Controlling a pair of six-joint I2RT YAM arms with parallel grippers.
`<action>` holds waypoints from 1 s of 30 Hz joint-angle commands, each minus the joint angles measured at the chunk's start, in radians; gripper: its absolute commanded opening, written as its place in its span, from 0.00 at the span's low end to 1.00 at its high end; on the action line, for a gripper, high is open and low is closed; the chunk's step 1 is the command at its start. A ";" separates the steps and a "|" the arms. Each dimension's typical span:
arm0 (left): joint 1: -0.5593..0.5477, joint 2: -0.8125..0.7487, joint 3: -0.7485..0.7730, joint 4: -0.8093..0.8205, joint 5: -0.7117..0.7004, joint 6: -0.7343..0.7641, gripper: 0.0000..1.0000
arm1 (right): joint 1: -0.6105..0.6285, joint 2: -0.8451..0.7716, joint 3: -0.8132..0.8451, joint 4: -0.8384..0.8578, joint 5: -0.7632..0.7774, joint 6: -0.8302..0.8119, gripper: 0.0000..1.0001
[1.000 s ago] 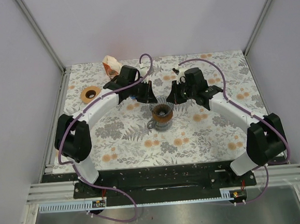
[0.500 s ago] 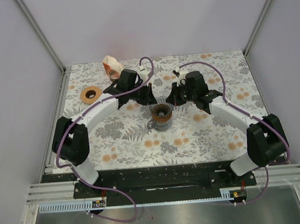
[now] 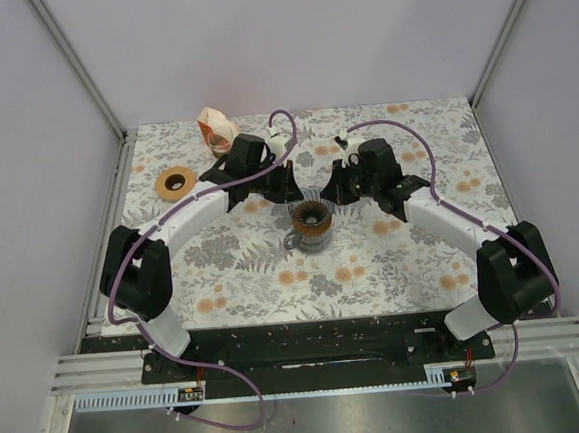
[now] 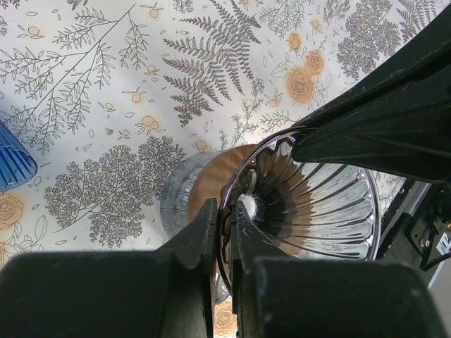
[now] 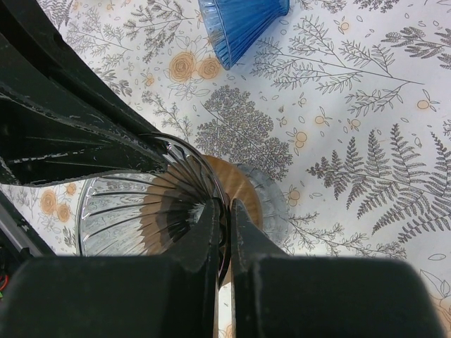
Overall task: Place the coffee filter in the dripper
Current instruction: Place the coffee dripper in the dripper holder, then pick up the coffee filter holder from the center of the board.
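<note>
The dripper stands mid-table: a clear ribbed glass cone on a wooden collar with a glass base. My left gripper is shut on the cone's rim from the left side. My right gripper is shut on the rim from the opposite side. In the top view the two grippers face each other over the cone. Inside, the cone shows only glass ribs. A white-and-orange folded paper piece, the coffee filter as far as I can tell, lies at the back left, away from both grippers.
A blue ribbed cone lies on its side on the floral cloth close behind the dripper, also at the left edge of the left wrist view. A brown ring sits at the left. Walls enclose the table on three sides.
Both arms have shifted slightly around the dripper. The grips on its rim have stayed shut and the dripper has kept its place.
</note>
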 commanded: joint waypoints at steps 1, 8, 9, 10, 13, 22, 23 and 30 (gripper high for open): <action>-0.040 0.068 -0.005 -0.134 -0.070 0.064 0.00 | 0.038 0.022 -0.008 -0.168 0.084 -0.052 0.00; -0.038 0.032 0.158 -0.218 -0.070 0.094 0.29 | 0.038 -0.009 0.073 -0.195 0.069 -0.033 0.14; -0.038 0.032 0.176 -0.229 -0.071 0.099 0.33 | 0.038 -0.010 0.082 -0.198 0.069 -0.030 0.16; -0.038 0.031 0.192 -0.238 -0.076 0.102 0.36 | 0.037 -0.013 0.093 -0.200 0.064 -0.032 0.18; -0.037 0.023 0.226 -0.255 -0.076 0.107 0.47 | 0.038 -0.016 0.118 -0.214 0.073 -0.037 0.23; -0.015 0.008 0.325 -0.313 -0.090 0.116 0.63 | 0.038 -0.032 0.165 -0.241 0.044 -0.040 0.41; -0.005 0.006 0.341 -0.318 -0.094 0.113 0.65 | 0.038 -0.035 0.176 -0.241 0.040 -0.040 0.46; 0.123 0.020 0.465 -0.309 -0.318 0.012 0.70 | 0.038 -0.078 0.228 -0.261 0.029 -0.047 0.66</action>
